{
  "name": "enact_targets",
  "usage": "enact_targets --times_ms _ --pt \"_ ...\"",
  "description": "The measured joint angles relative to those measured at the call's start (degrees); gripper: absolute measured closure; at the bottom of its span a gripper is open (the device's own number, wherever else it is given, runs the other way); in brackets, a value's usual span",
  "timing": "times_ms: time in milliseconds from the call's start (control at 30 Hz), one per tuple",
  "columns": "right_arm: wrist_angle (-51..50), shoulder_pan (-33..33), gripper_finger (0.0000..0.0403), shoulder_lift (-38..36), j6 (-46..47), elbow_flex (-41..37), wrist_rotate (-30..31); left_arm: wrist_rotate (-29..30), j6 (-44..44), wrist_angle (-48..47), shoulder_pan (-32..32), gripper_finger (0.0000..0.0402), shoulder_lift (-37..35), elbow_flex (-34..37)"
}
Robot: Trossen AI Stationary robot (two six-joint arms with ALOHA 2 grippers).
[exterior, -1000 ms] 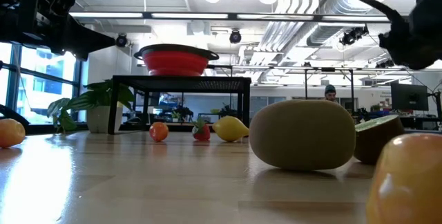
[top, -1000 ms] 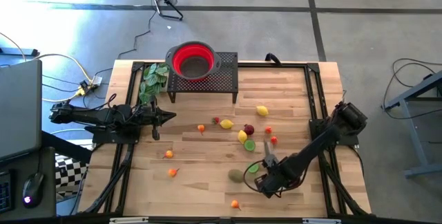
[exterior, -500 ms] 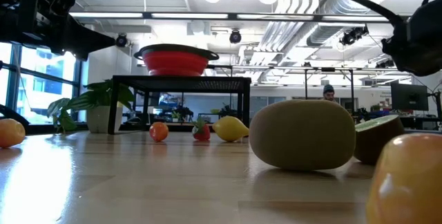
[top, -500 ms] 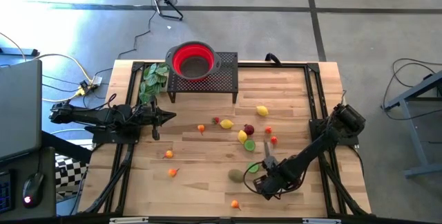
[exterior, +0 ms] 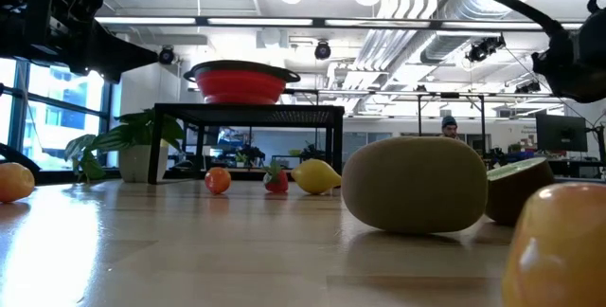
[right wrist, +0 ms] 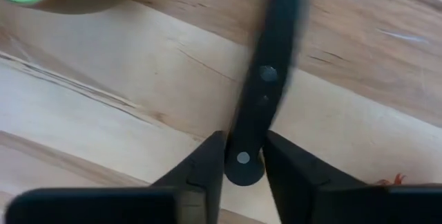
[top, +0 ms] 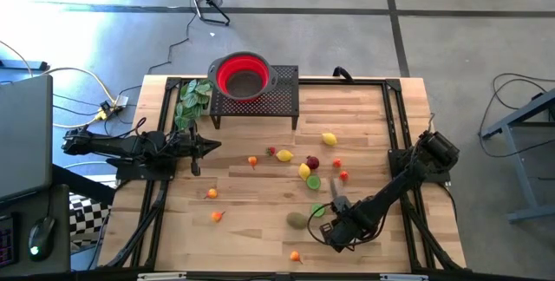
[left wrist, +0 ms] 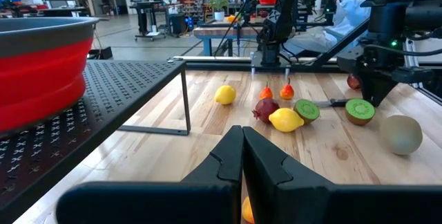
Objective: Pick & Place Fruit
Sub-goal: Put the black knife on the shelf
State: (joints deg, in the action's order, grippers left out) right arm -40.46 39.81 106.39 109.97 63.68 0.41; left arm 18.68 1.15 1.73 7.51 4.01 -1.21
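Narrowing the right gripper (right wrist: pixel 242 146) around the handle of the dark knife (right wrist: pixel 266 79), low over the near right part of the table (top: pixel 251 238), after standing noticeably wider a moment ago. Pressing both fingers (right wrist: pixel 207 162) against the handle's rounded end, as far as the right wrist view allows; gripping it, apparently, though not yet lifting it. Barely shifting otherwise in the high view, and staying just beside the kiwi (top: pixel 297 219) and the green kiwi half (top: pixel 318 211) without touching either.

Leaving the fruit lying loose on the wood: lemons (top: pixel 329 139) near the middle, small red and orange pieces scattered toward the left, none of it inside the red colander (top: pixel 241 75) sitting on the black rack (top: pixel 277 99) at the far edge. Keeping the left gripper (left wrist: pixel 242 141) clenched on nothing, parked at the left side and pointing past the rack.

Judging from this: grasping a utensil rather than a fruit, so bringing nothing nearer the colander yet; possibly clearing the knife away from the kiwi and kiwi half first. Risking a nudge to the kiwi half while raising the blade.
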Motion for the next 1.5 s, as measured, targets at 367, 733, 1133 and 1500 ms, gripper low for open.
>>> enact_targets --times_ms 367,733,1133,1500 --pt "0.7 0.0 0.0334 0.0 0.0 0.0 -0.3 0.0 0.0 0.0 0.0 0.0398 0.0 0.0" --pt "0.9 -0.1 0.0338 0.0 0.0 0.0 -1.1 0.0 0.0 0.0 0.0 0.0398 0.0 0.0" --pt "1.9 -0.1 0.0336 0.0 -0.1 0.0 -1.8 0.0 0.0 0.0 0.0 0.0398 0.0 0.0" --pt "1.9 0.0 0.0340 -1.0 -0.4 -0.1 -0.7 0.0 0.0 0.0 0.0 0.0398 0.0 0.0"
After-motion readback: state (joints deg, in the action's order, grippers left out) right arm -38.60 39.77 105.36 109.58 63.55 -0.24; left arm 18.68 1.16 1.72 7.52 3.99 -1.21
